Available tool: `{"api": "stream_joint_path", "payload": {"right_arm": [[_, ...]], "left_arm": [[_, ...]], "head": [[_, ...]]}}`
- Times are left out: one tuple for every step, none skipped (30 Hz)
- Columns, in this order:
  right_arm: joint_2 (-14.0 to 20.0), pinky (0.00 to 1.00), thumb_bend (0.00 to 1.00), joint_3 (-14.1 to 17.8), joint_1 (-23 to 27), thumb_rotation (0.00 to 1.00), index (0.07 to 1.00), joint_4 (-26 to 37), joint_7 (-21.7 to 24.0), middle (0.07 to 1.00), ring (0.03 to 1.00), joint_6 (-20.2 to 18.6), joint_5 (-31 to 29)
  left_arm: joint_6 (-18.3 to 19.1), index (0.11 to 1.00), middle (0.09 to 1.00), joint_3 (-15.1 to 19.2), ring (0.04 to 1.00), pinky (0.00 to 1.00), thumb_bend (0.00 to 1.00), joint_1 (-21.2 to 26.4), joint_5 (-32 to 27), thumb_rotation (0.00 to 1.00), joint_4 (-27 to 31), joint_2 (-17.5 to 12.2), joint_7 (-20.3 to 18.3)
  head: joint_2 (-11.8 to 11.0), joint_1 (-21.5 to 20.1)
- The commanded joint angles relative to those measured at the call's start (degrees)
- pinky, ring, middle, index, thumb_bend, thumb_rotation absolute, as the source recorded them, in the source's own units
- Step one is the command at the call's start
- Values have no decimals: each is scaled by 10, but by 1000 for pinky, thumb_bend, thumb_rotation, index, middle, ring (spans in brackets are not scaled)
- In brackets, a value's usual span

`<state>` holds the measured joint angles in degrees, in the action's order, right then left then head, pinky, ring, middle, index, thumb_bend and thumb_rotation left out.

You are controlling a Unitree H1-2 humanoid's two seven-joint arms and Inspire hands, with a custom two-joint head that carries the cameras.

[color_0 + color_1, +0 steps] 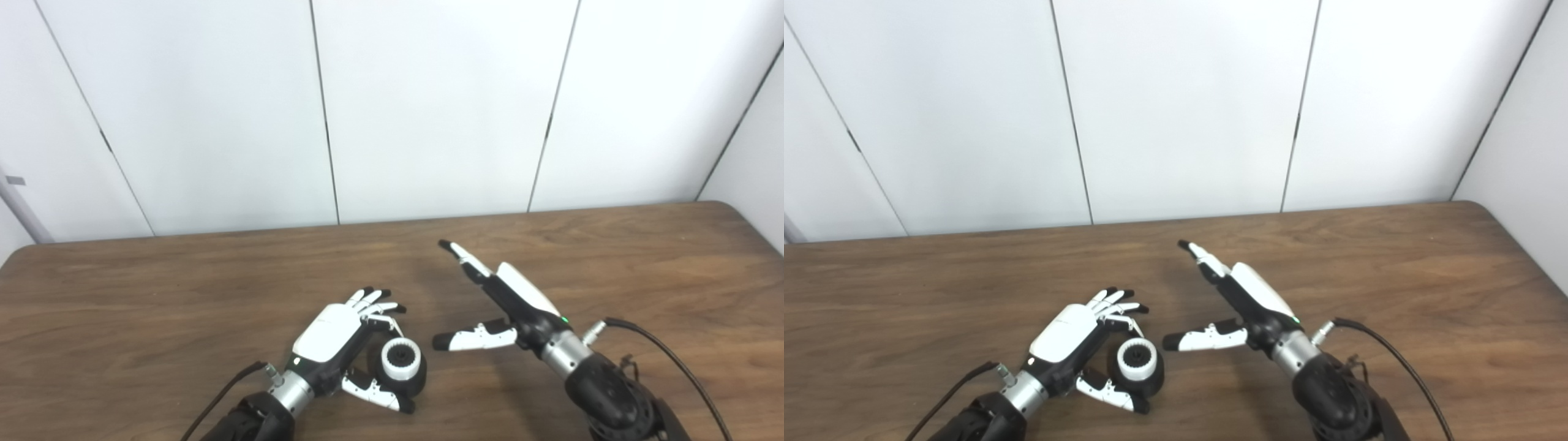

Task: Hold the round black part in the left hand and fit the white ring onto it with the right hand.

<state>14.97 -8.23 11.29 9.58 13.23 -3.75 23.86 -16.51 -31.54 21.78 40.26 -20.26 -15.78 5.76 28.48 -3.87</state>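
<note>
— Where's the round black plastic part (409,375)?

— On the brown wooden counter (184,294), the white ribbed ring (401,361) already seated on top, so fitting looks done.

— And the left hand (343,343)?

— Holding it between thumb and index finger, the other fingers stretched out.

— The right hand (502,306)?

— Just beside, index finger pointing forward, thumb out to the side, empty.

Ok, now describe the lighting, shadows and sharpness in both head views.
Left eye view: even, soft light; the white wall panels are bright, nearly washed out; the brown wooden table shows a faint sheen. Faint shadows lie under the left hand and right hand. Right eye view: the same light; the white ring on the round black part looks slightly soft, its inner teeth blurred.
</note>
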Motion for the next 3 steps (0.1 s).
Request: {"api": "stream_joint_path", "payload": {"right_arm": [[1,1000,1000,19,-4,677,1000,8,-32,1000,1000,33,-16],[1,1000,1000,27,-16,684,1000,6,-44,1000,1000,44,-19],[2,998,1000,34,-28,706,1000,5,-54,1000,1000,51,-20]], "left_arm": [[25,482,847,-20,954,1000,520,-30,36,47,-73,-6,-20],[25,482,846,-19,954,1000,520,-28,37,47,-81,-4,-15],[25,482,842,-18,952,1000,520,-26,38,47,-88,-2,-9]], "head": [[0,0],[-2,2],[-3,2]]}}
